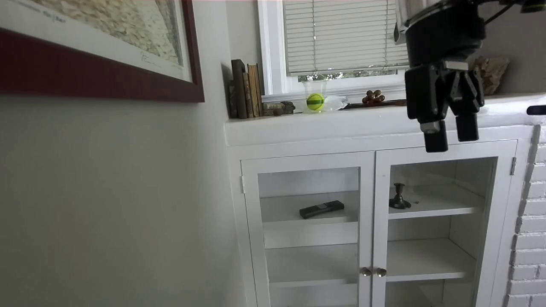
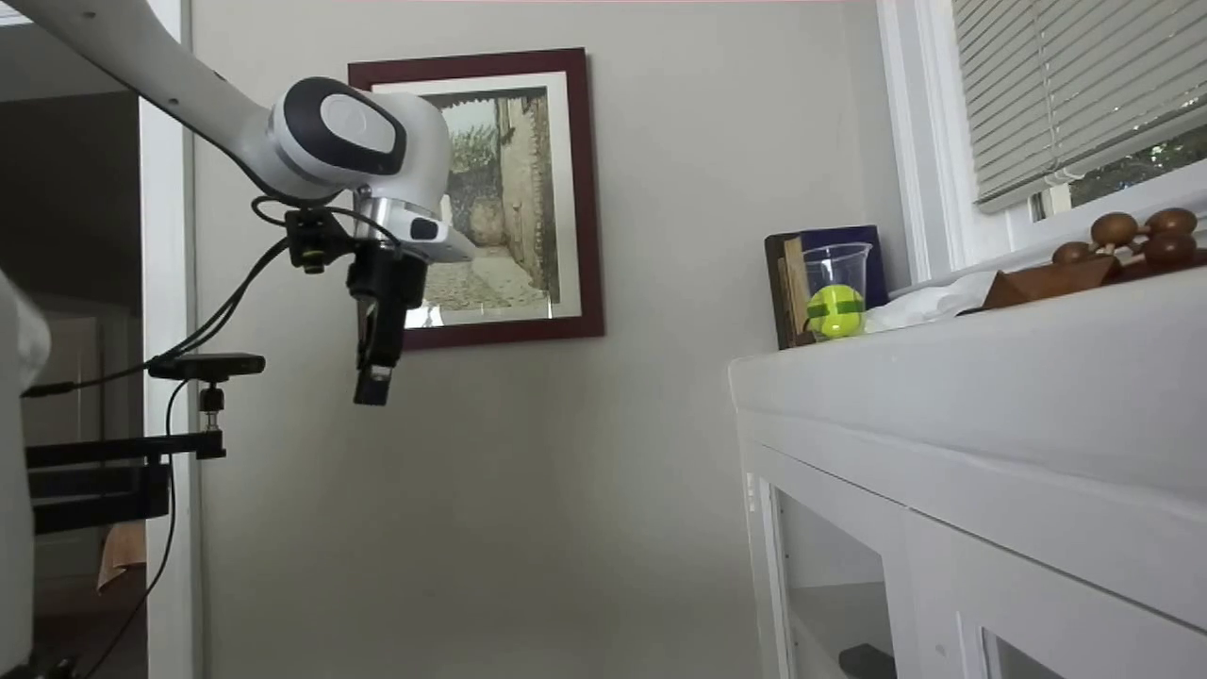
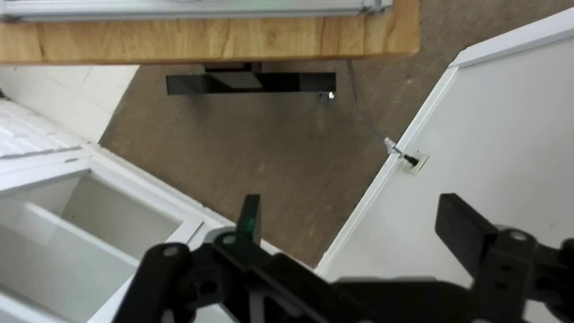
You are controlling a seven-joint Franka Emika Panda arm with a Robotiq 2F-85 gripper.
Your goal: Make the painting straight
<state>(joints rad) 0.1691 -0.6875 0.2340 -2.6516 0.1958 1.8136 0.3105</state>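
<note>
The painting point(image 2: 592, 207) hangs on the grey wall with a dark reddish-brown frame, white mat and a stone-lane scene. It is tilted, its right side higher than its left in that exterior view. The painting's lower right corner point(image 1: 197, 87) also shows close up in an exterior view. The arm hides the left part of the painting in an exterior view. It is out of the wrist view. My gripper point(image 1: 452, 134) points down, apart from the painting. In an exterior view my gripper point(image 2: 372, 385) appears below the painting's lower left. In the wrist view my gripper point(image 3: 352, 206) is open and empty.
A white cabinet point(image 1: 307, 160) with glass doors stands beside the wall. Books point(image 1: 247, 91), a cup with a ball point(image 1: 315, 102) and wooden balls point(image 1: 373, 97) lie on its ledge. A camera mount point(image 2: 207, 368) stands near the arm. A wooden tabletop edge point(image 3: 202, 40) shows in the wrist view.
</note>
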